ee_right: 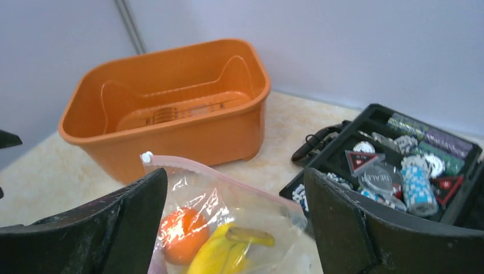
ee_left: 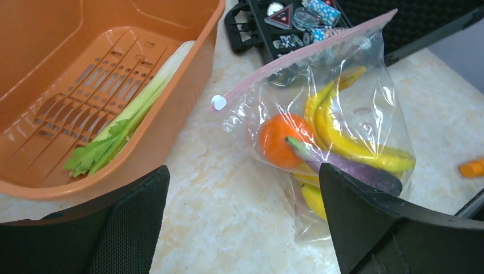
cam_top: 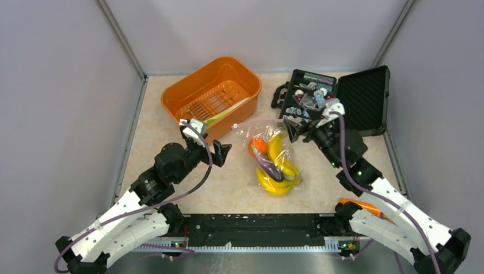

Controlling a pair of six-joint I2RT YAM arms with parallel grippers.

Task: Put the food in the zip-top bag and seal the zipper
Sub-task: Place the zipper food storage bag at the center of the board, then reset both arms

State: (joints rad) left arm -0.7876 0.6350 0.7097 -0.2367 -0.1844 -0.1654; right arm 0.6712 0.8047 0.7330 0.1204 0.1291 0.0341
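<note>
Well, bananas (ee_left: 342, 142), orange (ee_left: 279, 140) and eggplant (ee_left: 354, 171) are inside the zip-top bag (ee_left: 376, 85). The celery (ee_left: 114, 137) lies in the orange basket (ee_left: 182, 108) (can't tell if the zipper (ee_left: 297, 60) is sealed). Left gripper (ee_left: 242, 188) and right gripper (ee_right: 235, 177) both gape wide, holding nothing.

A: Where is the zip-top bag (cam_top: 274, 160)?

B: Mid-table (cam_top: 228, 194), lying flat. Bananas (cam_top: 278, 184), an orange (cam_top: 258, 146) and an eggplant (cam_top: 269, 169) are inside.

A: And the zipper (cam_top: 259, 122)?

B: Along the bag's far edge, with its white slider (cam_top: 234, 127) at the left end.

A: Any food outside?

B: Green stalks (cam_top: 228, 112) lie in the orange basket (cam_top: 188, 94), far left.

A: The arms?

B: The left gripper (cam_top: 221, 153) is just left of the bag, jaws apart, holding nothing. The right gripper (cam_top: 294, 131) is at the bag's far right corner, right in front of the open black case (cam_top: 365, 97).
</note>
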